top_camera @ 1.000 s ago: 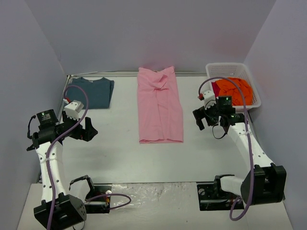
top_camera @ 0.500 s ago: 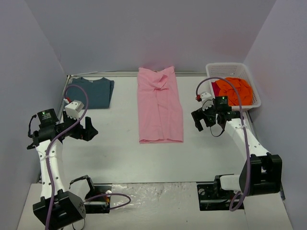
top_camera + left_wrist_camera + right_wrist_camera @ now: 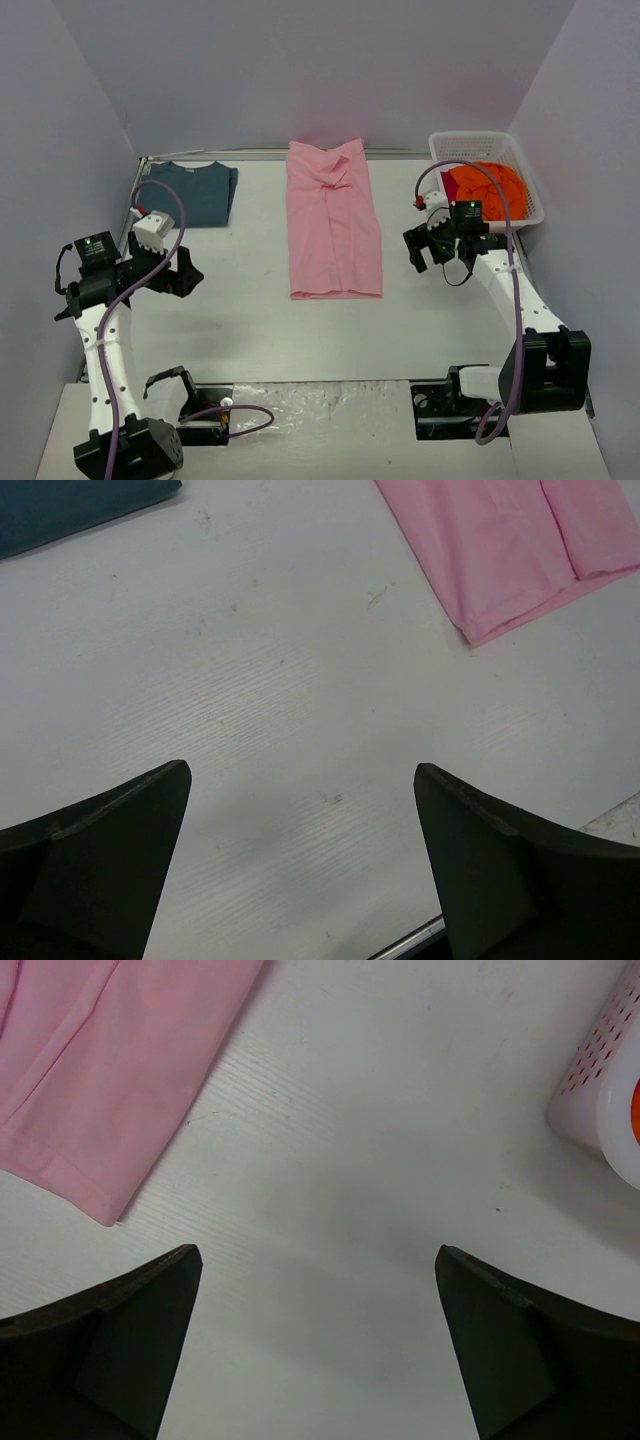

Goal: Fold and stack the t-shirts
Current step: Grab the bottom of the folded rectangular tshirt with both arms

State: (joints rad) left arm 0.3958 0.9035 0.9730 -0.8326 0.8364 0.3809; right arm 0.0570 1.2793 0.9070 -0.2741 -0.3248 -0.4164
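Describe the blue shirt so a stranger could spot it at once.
Look at the far left corner of the table. The blue shirt lies there, folded flat. It is the only dark one: the pink shirt stretches down the middle and the orange shirt sits in the basket.

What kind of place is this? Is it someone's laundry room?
Probably a robot lab test booth, not a home: plain walls box in a white table, two robot arms are bolted at its near edge, and a pink t-shirt lies flat on it.
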